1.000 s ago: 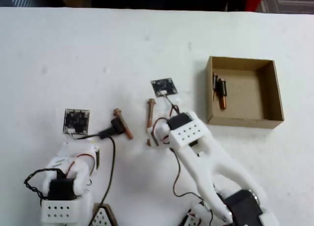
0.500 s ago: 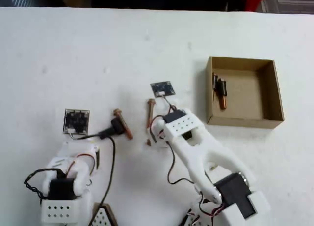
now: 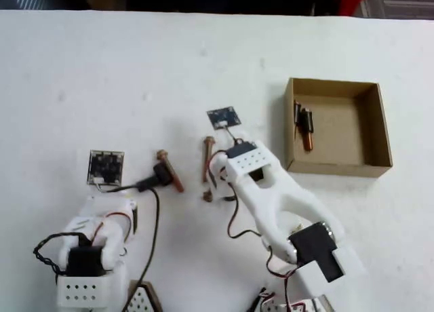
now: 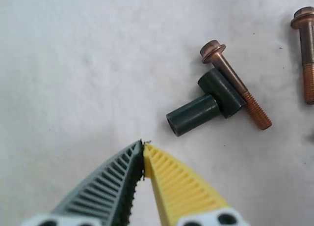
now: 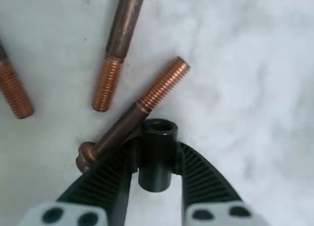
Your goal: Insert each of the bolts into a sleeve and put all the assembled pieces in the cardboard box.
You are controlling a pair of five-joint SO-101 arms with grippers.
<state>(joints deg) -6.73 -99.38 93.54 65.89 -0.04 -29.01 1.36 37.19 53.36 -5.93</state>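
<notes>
At the table's middle, right gripper (image 5: 157, 155): its two dark fingers pinch a dark sleeve (image 5: 157, 162), which stands between them with the open end turned away from the wrist. In the high view this gripper (image 3: 215, 181) is low over the white table (image 3: 135, 74), to the left of the cardboard box.
First loose bolt (image 5: 130, 118): copper colour, lying flat on the table. Its shank is right against the rim of the held sleeve, its head is beside one finger, and its threaded end points away from the gripper.
Second loose bolt (image 5: 117, 49): it lies just beside the first one but apart from it. In the high view (image 3: 207, 159) it is a little ahead of the right gripper.
Left gripper (image 4: 143, 147): the grey finger and the yellow finger are pressed together at the tips, with nothing between them. It is near the third loose bolt and apart from it. I cannot tell if the tips touch the table.
Third loose bolt (image 4: 223, 91): a copper bolt lying alongside and against a dark green sleeve. It lies on the table between the two arms (image 3: 169, 173).
Spare sleeve (image 4: 193, 116): dark green, lying on its side. One end touches the sleeve beside that bolt, so the two make a corner.
Cardboard box (image 3: 339, 168): open on top, on the right part of the table.
Assembled piece (image 3: 305, 127): it lies inside the box, close to the left wall.
</notes>
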